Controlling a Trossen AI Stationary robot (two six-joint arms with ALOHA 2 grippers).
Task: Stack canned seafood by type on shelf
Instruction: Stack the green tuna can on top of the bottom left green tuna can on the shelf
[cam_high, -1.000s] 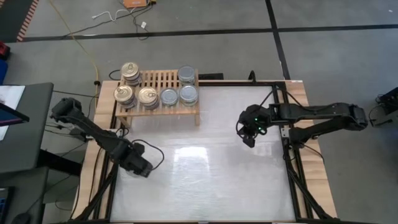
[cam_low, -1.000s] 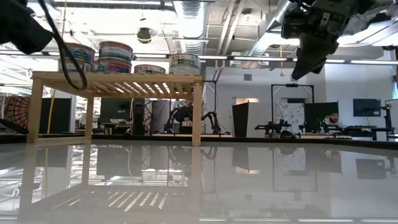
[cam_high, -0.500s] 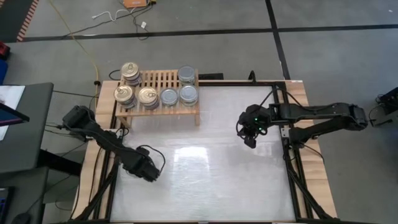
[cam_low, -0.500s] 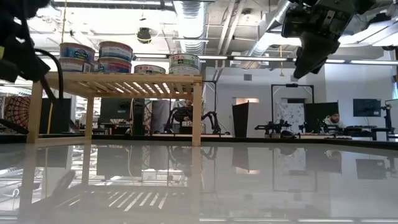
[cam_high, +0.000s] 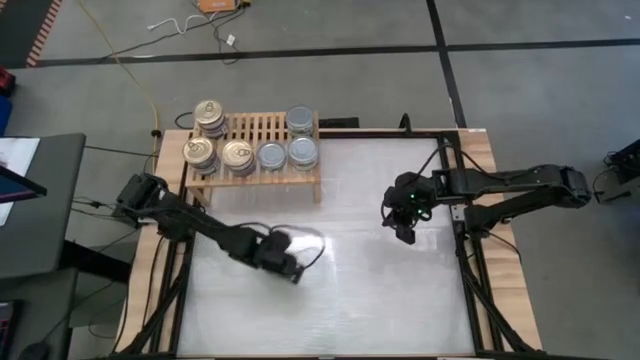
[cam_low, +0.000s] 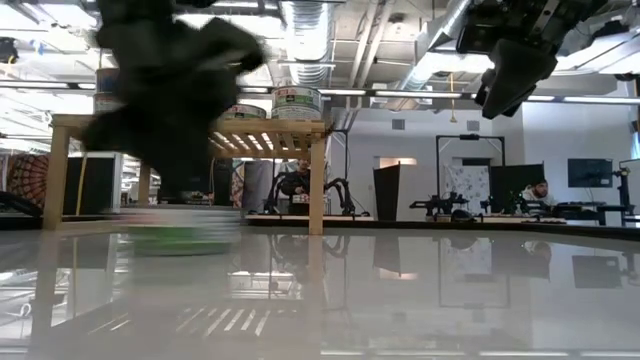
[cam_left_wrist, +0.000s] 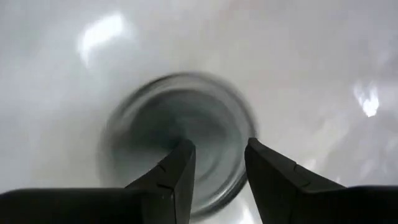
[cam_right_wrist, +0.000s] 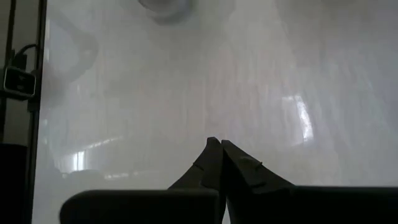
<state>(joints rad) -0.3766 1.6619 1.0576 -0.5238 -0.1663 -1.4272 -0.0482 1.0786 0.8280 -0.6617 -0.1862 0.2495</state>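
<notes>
LEFT END EFFECTOR (cam_high: 288, 268) (cam_left_wrist: 217, 155)
- Location: low over the middle of the counter (cam_high: 380, 310), in front of the shelf (cam_high: 258, 128) and well apart from it.
- State: fingers (cam_left_wrist: 177, 171) spread partway, a clear gap between them.
- Directly beneath: 1 round tin (cam_left_wrist: 174, 112) (cam_low: 185, 238), blurred, carried along by the end effector. Wider than the finger gap. Contact with the fingers: yes.

RIGHT END EFFECTOR (cam_high: 403, 228) (cam_right_wrist: 219, 146)
- Location: raised above the right side of the counter, waiting.
- State: fingers pressed together, nothing between them.

SHELF
- Location: back left of the counter.
- Load, left half: gold-topped tins (cam_high: 238, 155) in 3 places, 2 at the front and 1 at the back.
- Load, right half: silver-topped tins (cam_high: 303, 152) in 3 places, 2 at the front and 1 at the back right.
- Middle of the back row: bare slats.
- Stack heights: at least 2 tins at the left end as seen from counter level; other counts not legible.
</notes>
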